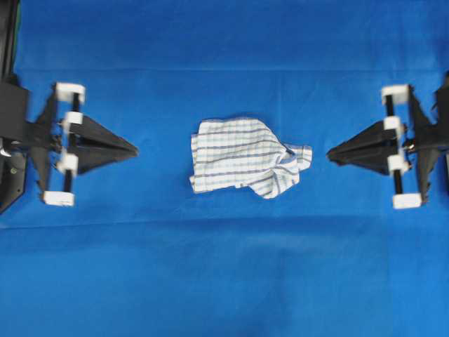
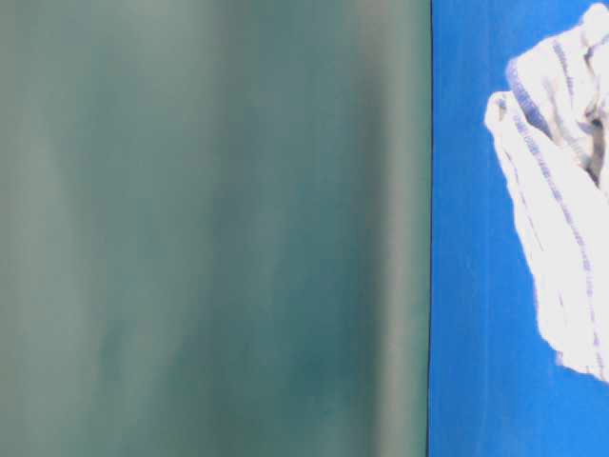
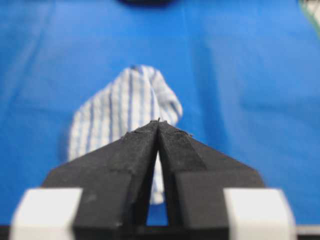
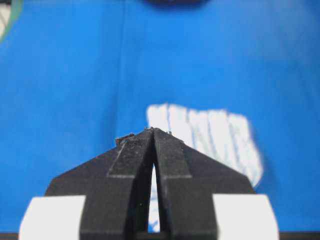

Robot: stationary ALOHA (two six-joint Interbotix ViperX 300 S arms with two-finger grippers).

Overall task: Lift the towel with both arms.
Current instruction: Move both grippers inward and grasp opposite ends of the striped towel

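On the blue table covering [image 1: 224,281], centre: one crumpled white cloth towel with blue-grey checks [image 1: 242,156]. Left black pointed gripper [image 1: 133,149] and right gripper [image 1: 330,152] flanked it, apart, fingers pressed together, empty. Risk: unopened fingers would merely push the cloth.

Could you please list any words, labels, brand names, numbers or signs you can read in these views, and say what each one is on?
None: no readable text in any view.
The towel shows only checked stripes.
The left pincer, the right pincer and the blue table covering carry no markings.
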